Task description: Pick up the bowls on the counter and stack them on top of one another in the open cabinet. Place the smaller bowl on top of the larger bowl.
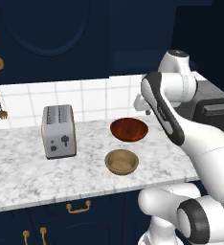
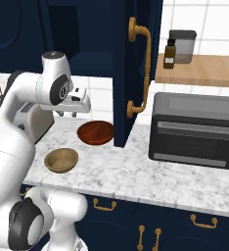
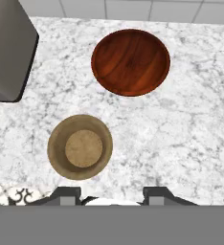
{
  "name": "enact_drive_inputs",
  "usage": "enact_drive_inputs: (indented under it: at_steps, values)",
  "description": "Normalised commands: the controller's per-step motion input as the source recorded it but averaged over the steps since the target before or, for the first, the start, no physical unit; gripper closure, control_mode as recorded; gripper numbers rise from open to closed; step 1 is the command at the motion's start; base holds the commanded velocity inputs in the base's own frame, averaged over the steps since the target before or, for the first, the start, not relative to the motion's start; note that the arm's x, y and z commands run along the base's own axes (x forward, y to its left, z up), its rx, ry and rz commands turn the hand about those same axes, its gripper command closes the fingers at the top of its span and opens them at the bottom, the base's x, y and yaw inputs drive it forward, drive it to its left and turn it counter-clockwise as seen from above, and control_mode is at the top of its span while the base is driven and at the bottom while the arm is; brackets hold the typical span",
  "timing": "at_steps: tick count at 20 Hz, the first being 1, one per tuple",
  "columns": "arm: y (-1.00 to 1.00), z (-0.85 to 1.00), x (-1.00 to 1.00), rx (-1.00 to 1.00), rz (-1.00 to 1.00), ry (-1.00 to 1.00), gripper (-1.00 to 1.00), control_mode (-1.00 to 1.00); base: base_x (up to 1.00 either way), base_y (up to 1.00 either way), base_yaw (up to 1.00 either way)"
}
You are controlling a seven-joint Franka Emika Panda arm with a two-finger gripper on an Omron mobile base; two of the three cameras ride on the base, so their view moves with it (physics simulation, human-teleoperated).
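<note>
Gripper: the gripper [image 3: 111,194] hangs above the counter, pointing down, with its two dark finger tips [image 3: 66,195] rising at the bottom of the hand view; the jaws stand apart with nothing between them, released. In the right base view the gripper [image 2: 67,113] sits under the white hand, above and left of the reddish bowl.
Smaller bowl: the light tan smaller bowl [image 3: 80,147] sits upright on the marble, just up and left of the finger tips in the hand view, clear of them. From the base it lies nearest the counter's front edge [image 1: 121,161] [image 2: 61,160].
Larger bowl: the glossy reddish-brown larger bowl [image 3: 130,62] stands upright, farther back toward the tiled wall, near the tan bowl but not touching it [image 1: 128,129] [image 2: 95,132].
Counter: the white-grey marbled counter [image 1: 23,172] carries both bowls.
Toaster: a silver toaster [image 1: 59,131] stands to the left of the bowls, well apart from them; its grey side shows at the upper left of the hand view.
Cabinet: the navy cabinet [image 2: 70,34] hangs above the counter, its door [image 2: 136,68] swung open with a brass handle [image 2: 142,68].
Oven: a dark toaster oven [image 2: 194,130] sits to the right of the door on the counter.
Shelf: a wooden shelf [image 2: 199,71] above the oven holds a brown bottle [image 2: 170,54] and a grey canister [image 2: 184,45].
</note>
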Motion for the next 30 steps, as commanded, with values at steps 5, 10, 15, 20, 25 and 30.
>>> enact_drive_inputs:
  at_steps: [5, 10, 15, 20, 25, 30]
  values:
    - [0.00, 0.00, -0.30, 0.00, 0.00, 0.00, -1.00, -1.00, 0.00, 0.00, 0.00]
    - [0.00, 0.00, -0.64, 0.00, 0.00, 0.00, -1.00, -1.00, 0.00, 0.00, 0.00]
    - [0.00, -0.19, -0.59, 0.00, 0.00, 0.03, -1.00, -1.00, 0.00, 0.00, 0.00]
    - [0.04, -0.29, -0.77, 0.01, 0.00, 0.01, -1.00, -1.00, 0.00, 0.00, 0.00]
    - [0.11, -0.50, -0.07, 0.11, -0.01, 0.00, -1.00, -1.00, 0.00, 0.00, 0.00]
    - [0.14, -0.56, 0.34, 0.02, 0.00, 0.00, -1.00, -1.00, 0.00, 0.00, 0.00]
